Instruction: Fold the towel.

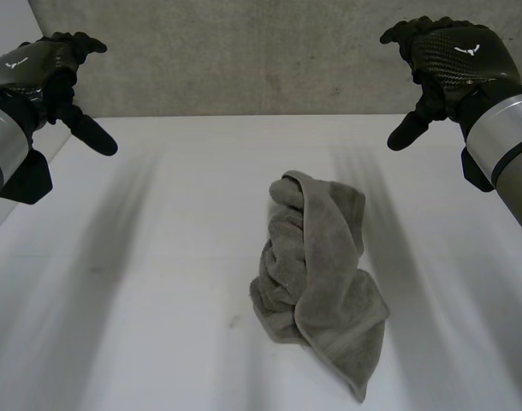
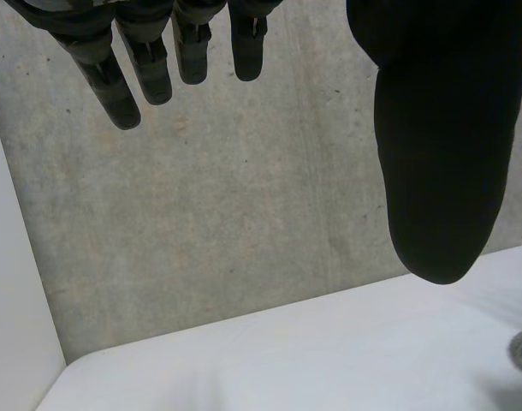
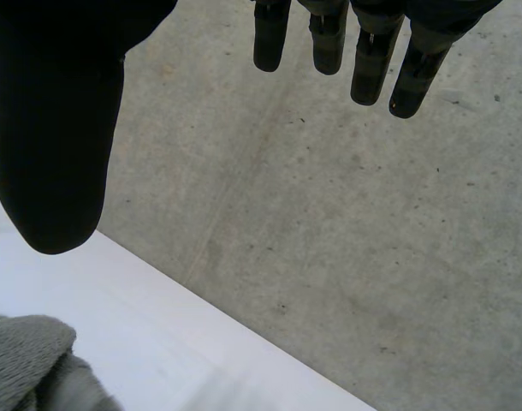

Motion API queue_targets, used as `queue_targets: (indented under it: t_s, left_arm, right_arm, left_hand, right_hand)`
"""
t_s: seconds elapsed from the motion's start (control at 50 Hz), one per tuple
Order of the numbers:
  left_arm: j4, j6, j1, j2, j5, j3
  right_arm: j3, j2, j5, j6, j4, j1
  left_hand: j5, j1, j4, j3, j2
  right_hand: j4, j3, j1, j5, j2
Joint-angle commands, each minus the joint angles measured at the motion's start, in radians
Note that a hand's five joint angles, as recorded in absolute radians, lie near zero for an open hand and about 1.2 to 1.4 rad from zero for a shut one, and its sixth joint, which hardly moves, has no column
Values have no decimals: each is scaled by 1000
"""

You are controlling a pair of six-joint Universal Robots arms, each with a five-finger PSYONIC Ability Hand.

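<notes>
Towel (image 1: 317, 265) lies crumpled in heap on white table (image 1: 158, 257), slightly right of centre, nearer robot than far wall (image 1: 244, 51). Nothing touches it; no fold made yet.

Left hand (image 1: 47, 73) raised at far left, fingers straight, thumb spread, grasping nothing. Right hand (image 1: 449, 60) raised at far right, likewise released and empty.

Both held high and wide apart, likely to keep towel in clear sight before reaching. Heap probably needs spreading flat first.
</notes>
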Motion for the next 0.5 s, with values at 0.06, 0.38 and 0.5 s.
queue_targets:
  t_s: [0.06, 0.38, 0.5]
  left_arm:
    - [4, 0, -18, -10, 2, -34]
    - [281, 87, -213, -252, 179, -46]
    - [368, 236, -268, -425, 339, 43]
  right_arm:
    - [-9, 0, -31, -18, 14, 0]
    - [170, 3, -15, -159, 190, -52]
    - [310, -3, -27, -127, 183, -67]
  left_hand:
    - [-13, 14, 17, 18, 20]
    - [11, 37, 40, 42, 44]
    - [29, 55, 58, 59, 61]
  right_hand:
    - [0, 8, -6, -54, 4]
    - [0, 8, -6, -54, 4]
    - [0, 8, -6, -54, 4]
